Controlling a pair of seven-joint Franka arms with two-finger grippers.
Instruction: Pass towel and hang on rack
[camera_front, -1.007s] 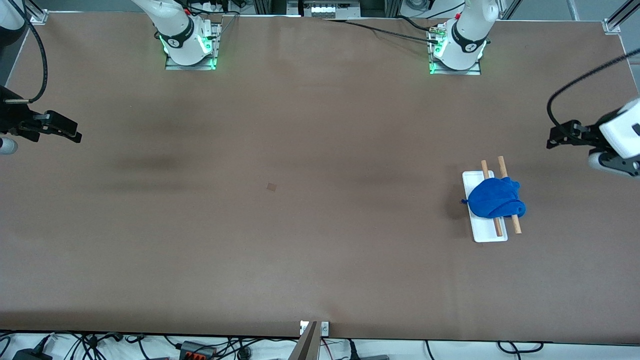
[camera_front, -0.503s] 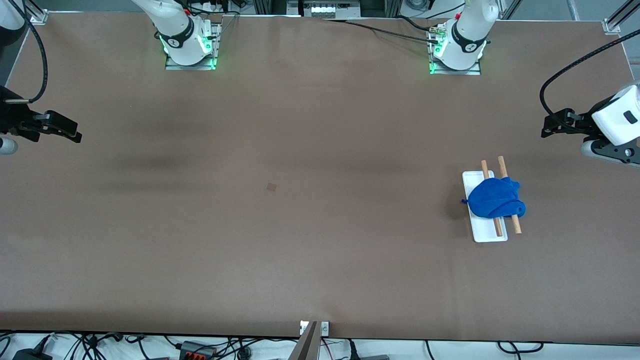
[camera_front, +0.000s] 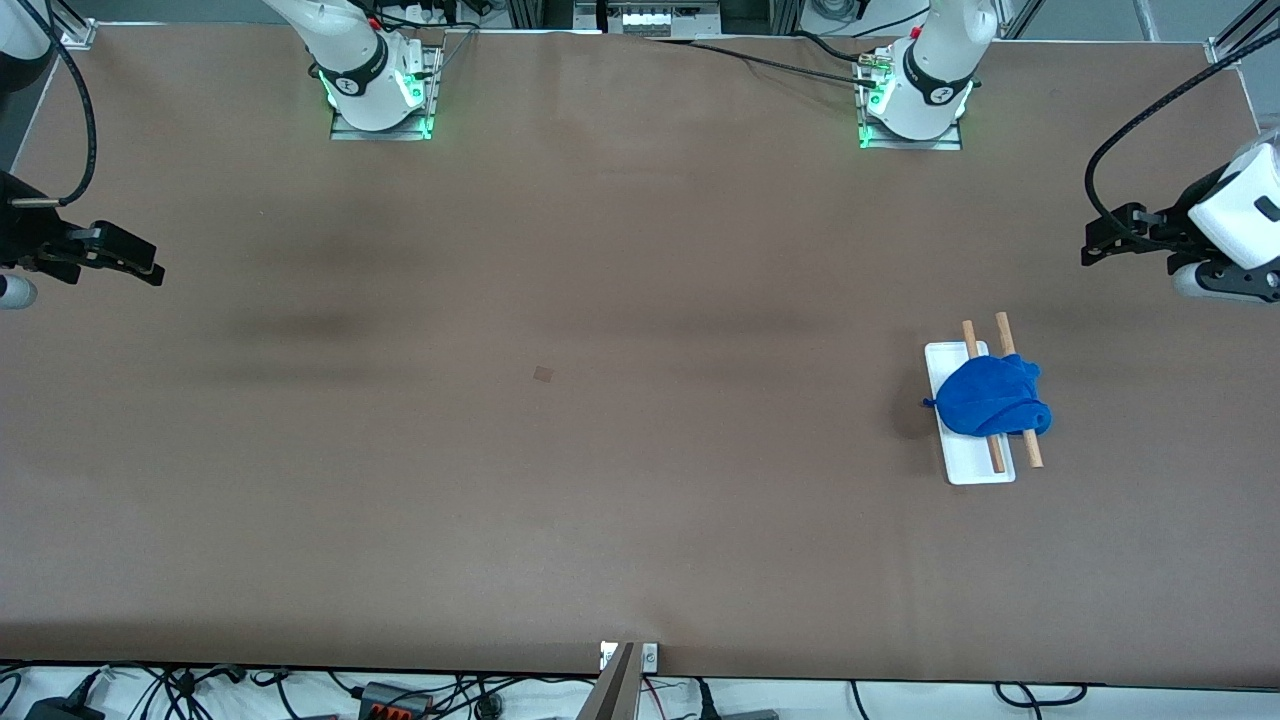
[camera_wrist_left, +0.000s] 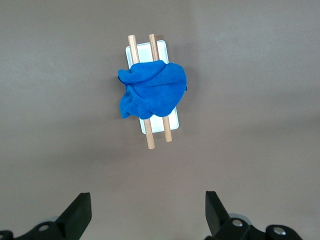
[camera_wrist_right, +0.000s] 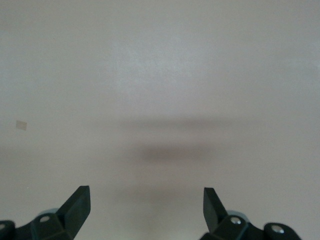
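The towel (camera_front: 990, 398) drapes the rack (camera_front: 968, 470). The left gripper (camera_front: 1098, 250) hangs near the rack, fingers spread, empty. The right gripper (camera_front: 140, 268) waits well apart from it, likewise spread.

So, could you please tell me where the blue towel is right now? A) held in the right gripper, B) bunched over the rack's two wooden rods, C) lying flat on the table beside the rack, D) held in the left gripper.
B: the blue towel sits bunched across both wooden rods of the rack, and no gripper touches it.
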